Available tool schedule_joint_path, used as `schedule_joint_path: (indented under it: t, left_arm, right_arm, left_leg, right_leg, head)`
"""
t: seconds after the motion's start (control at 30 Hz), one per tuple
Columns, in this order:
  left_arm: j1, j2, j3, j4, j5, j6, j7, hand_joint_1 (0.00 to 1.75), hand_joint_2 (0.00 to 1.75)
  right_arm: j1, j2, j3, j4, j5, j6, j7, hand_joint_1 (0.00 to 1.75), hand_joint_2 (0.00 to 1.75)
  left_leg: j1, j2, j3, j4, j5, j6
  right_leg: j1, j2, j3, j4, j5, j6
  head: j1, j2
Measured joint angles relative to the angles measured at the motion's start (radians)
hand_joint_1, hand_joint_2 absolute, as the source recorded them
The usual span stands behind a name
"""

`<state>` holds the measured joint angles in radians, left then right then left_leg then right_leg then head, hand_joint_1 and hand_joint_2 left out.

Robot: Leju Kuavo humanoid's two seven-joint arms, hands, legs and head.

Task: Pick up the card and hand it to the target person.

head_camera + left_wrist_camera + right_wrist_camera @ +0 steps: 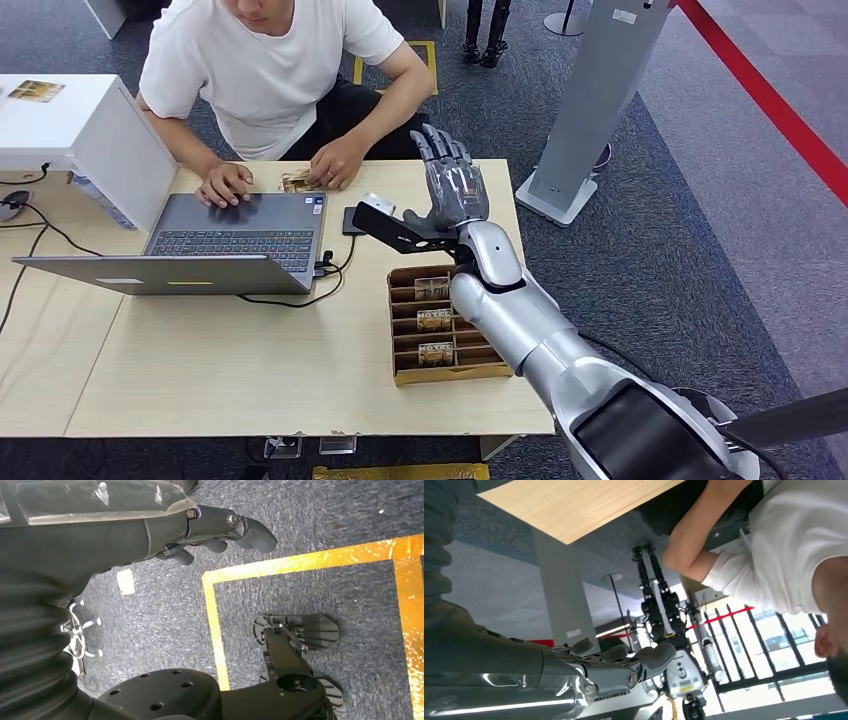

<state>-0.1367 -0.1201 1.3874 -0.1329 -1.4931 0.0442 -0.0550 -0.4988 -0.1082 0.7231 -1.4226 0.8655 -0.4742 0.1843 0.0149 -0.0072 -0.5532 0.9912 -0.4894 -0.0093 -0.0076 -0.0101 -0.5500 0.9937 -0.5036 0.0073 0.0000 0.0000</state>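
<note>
A small patterned card lies on the far side of the table under the fingers of a person in a white shirt, who sits behind the laptop. More cards stand in the slots of a brown cardboard box near the table's right edge. My right hand is raised above the table's far right corner, fingers spread and pointing toward the person, with nothing in it. In the right wrist view its fingers are stretched out and bare, with the person's arm beyond. My left hand hangs over the carpet, holding nothing.
An open grey laptop with cables takes up the table's left half. A black device lies between the laptop and the box. A white cabinet stands at the left and a grey pillar stand to the right of the table.
</note>
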Motion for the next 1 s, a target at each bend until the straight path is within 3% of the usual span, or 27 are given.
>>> schedule_joint_path:
  t: [0.13,0.3,0.37,0.5,0.7,0.83,1.0]
  left_arm:
    - [0.001,0.004,0.015,0.000,0.011,0.001,0.002,0.00,1.75]
    - [-0.002,0.009,0.030,0.000,0.031,0.008,0.005,0.00,1.75]
    - [-0.002,0.011,0.034,0.001,0.035,0.010,0.001,0.00,1.75]
    - [-0.003,0.011,0.038,0.000,0.038,0.012,-0.003,0.00,1.75]
    - [-0.003,0.010,0.054,0.001,0.046,0.014,-0.023,0.00,1.75]
    - [-0.004,0.007,0.062,0.001,0.048,0.016,-0.020,0.00,1.75]
    - [-0.004,0.009,0.067,0.001,0.049,0.018,-0.007,0.00,1.75]
  right_arm:
    - [0.197,-0.064,-0.074,-0.195,-0.201,0.033,-0.122,0.00,1.75]
    - [0.370,-0.088,-0.127,-0.278,-0.513,0.075,-0.291,0.00,1.75]
    - [0.408,-0.090,-0.132,-0.279,-0.558,0.078,-0.322,0.00,1.75]
    - [0.422,-0.089,-0.129,-0.275,-0.561,0.074,-0.328,0.00,1.75]
    - [0.422,-0.076,-0.052,-0.141,-0.719,0.171,-0.315,0.00,1.75]
    - [0.373,-0.061,0.021,-0.017,-0.658,0.186,-0.252,0.00,1.75]
    - [0.362,-0.050,0.027,0.029,-0.660,0.191,-0.274,0.00,1.75]
  left_leg:
    - [0.000,-0.004,-0.001,0.000,-0.001,0.000]
    - [-0.001,-0.003,-0.002,0.002,-0.002,0.001]
    - [-0.001,-0.003,-0.001,0.001,-0.002,0.001]
    - [-0.001,-0.002,0.000,0.000,-0.002,0.001]
    - [-0.002,0.006,0.000,0.000,-0.003,0.001]
    - [-0.002,0.007,0.003,-0.001,-0.002,0.001]
    - [-0.001,0.009,0.003,-0.002,-0.002,0.000]
  right_leg:
    - [0.000,-0.004,0.001,-0.001,-0.002,0.001]
    - [-0.001,-0.003,-0.001,0.001,-0.003,0.001]
    - [-0.001,-0.003,-0.001,0.000,-0.003,0.001]
    - [-0.001,-0.002,0.000,-0.001,-0.003,0.001]
    - [-0.002,0.006,-0.002,0.000,-0.002,0.001]
    - [-0.001,0.007,0.000,-0.001,0.000,0.001]
    - [-0.001,0.009,0.000,-0.002,0.000,0.001]
  head:
    - [0.000,0.000]
    - [0.000,0.000]
    - [0.000,0.000]
    - [0.000,0.000]
    - [0.000,0.000]
    - [0.000,0.000]
    - [0.000,0.000]
